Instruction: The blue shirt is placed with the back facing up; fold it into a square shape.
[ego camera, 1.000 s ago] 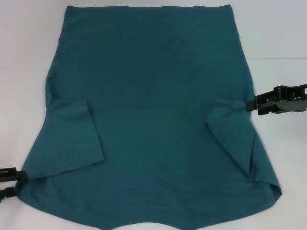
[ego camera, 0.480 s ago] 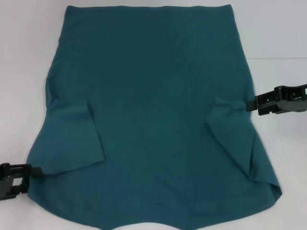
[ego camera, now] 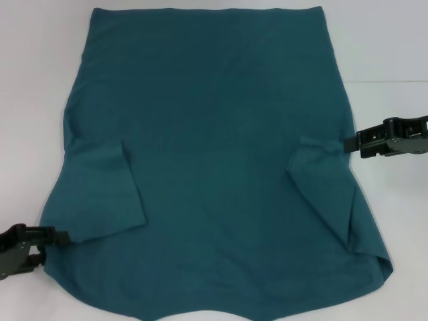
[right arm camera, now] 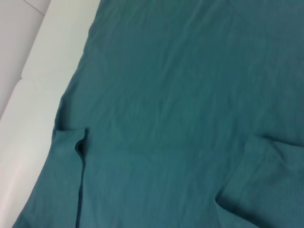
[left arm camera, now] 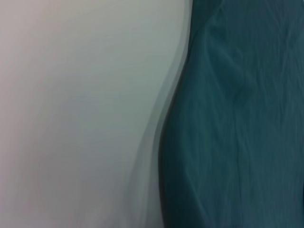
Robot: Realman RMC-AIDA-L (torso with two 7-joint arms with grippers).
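Note:
The blue shirt (ego camera: 214,154) lies flat on the white table, plain side up, with both sleeves folded inward onto the body. My left gripper (ego camera: 50,246) is at the shirt's near left edge, by the corner of the folded left sleeve (ego camera: 107,194). It is open, with its upper finger reaching over the cloth edge. My right gripper (ego camera: 349,142) is at the shirt's right edge, at the top of the folded right sleeve (ego camera: 321,180), and is part open. The left wrist view shows the shirt's edge (left arm camera: 228,123) against the table. The right wrist view shows the shirt (right arm camera: 180,95) with both sleeve folds.
The white table (ego camera: 40,80) shows on both sides of the shirt. A table seam (ego camera: 388,81) runs at the right. The shirt's near hem (ego camera: 200,311) reaches the bottom of the head view.
My left gripper has moved in from the left onto the shirt's near left edge. My right gripper has stayed in place at the shirt's right edge.

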